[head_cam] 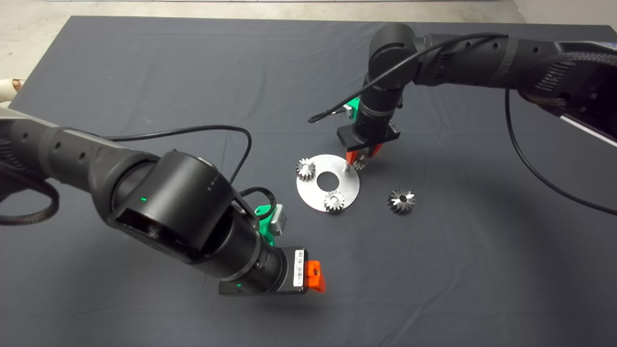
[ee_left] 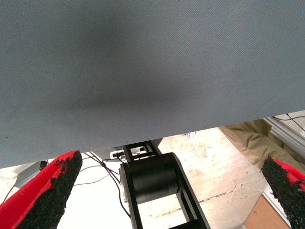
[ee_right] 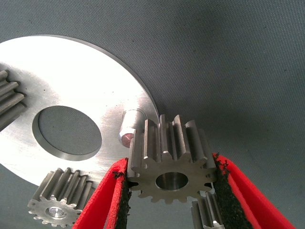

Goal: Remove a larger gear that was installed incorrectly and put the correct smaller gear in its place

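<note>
Two bright silver small gears and one bare short pin stand on the round silver plate. The wide flared gear lies right of it. The lower right of the dark mat is free.

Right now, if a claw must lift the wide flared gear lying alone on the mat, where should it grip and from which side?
The larger gear lies flat on the mat, hole up, clear of the disc. Probably best to come straight down and pinch its toothed rim across opposite sides. The rim slants, so grip low at the widest part. The right claw is nearest, but it holds the smaller gear.
</note>
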